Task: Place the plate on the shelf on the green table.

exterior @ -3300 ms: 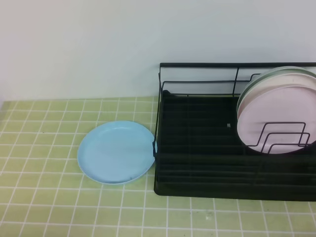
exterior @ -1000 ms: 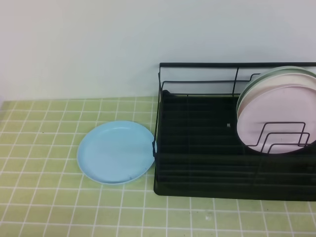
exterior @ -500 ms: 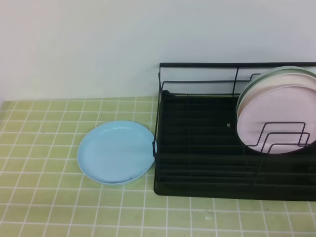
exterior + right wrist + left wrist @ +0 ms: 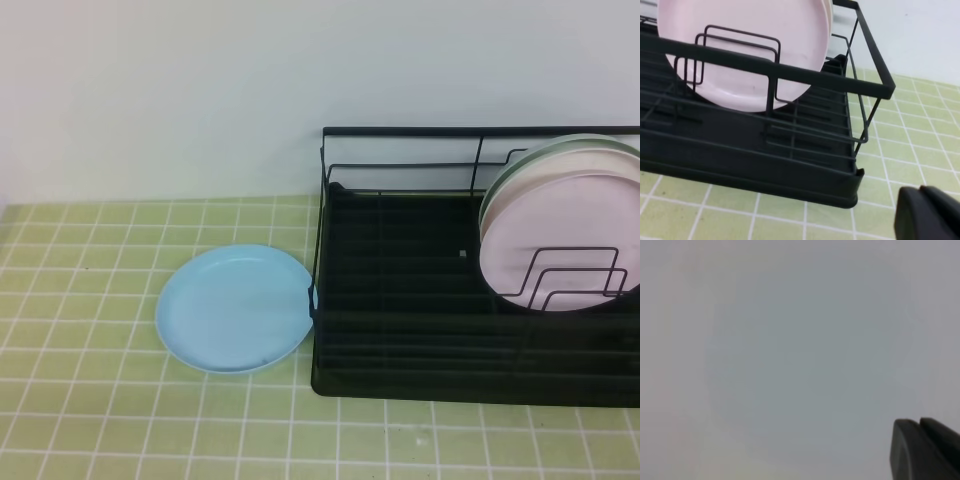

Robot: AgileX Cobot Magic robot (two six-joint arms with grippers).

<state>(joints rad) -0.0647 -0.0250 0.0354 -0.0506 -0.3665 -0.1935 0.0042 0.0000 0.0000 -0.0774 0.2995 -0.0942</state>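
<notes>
The light-blue plate (image 4: 236,308) lies flat on the green table (image 4: 90,300), its right rim touching the left end of the shelf (image 4: 400,350), a black wire rack. Neither arm shows in the high view. In the left wrist view my left gripper (image 4: 921,450) pokes in at the bottom right with its dark fingers pressed together, shut on nothing, facing a blank pale wall. My right gripper (image 4: 925,214) shows the same way in the right wrist view, shut and empty, low over the tiles just off the shelf's (image 4: 790,165) right end.
A pale pink plate (image 4: 558,240) stands upright in the shelf's right part behind wire dividers (image 4: 565,275), with a cream-greenish plate (image 4: 560,150) right behind it. The pink plate (image 4: 740,45) fills the top of the right wrist view. A white wall rises behind the table.
</notes>
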